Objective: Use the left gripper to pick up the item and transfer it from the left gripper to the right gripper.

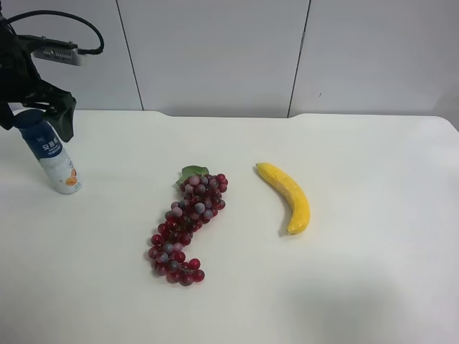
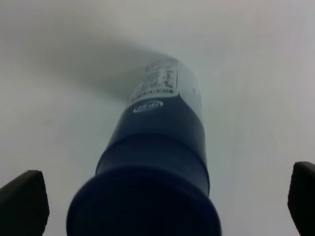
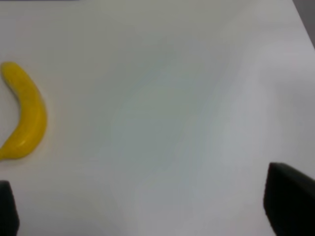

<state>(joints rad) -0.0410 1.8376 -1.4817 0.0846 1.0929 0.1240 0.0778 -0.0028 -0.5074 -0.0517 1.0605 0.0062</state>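
Okay, my left end effector [image 2: 162, 199] is spread wide, straddling the cap [image 2: 147, 162] of the item [image 1: 56, 161], which stands on the counter [image 1: 344, 287] at the exterior high view's left edge (nothing gripped). Risk: pinching that high could tip it or slip off the cap. White writing on its blue label [image 2: 162, 113]: 安慕希.

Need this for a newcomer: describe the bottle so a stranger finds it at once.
On the white table, look to the exterior high view's left edge, under the left claw. The bottle stands there, apart from the grape bunch and banana. Only it is upright: white body, dark blue cap, orange picture low down.
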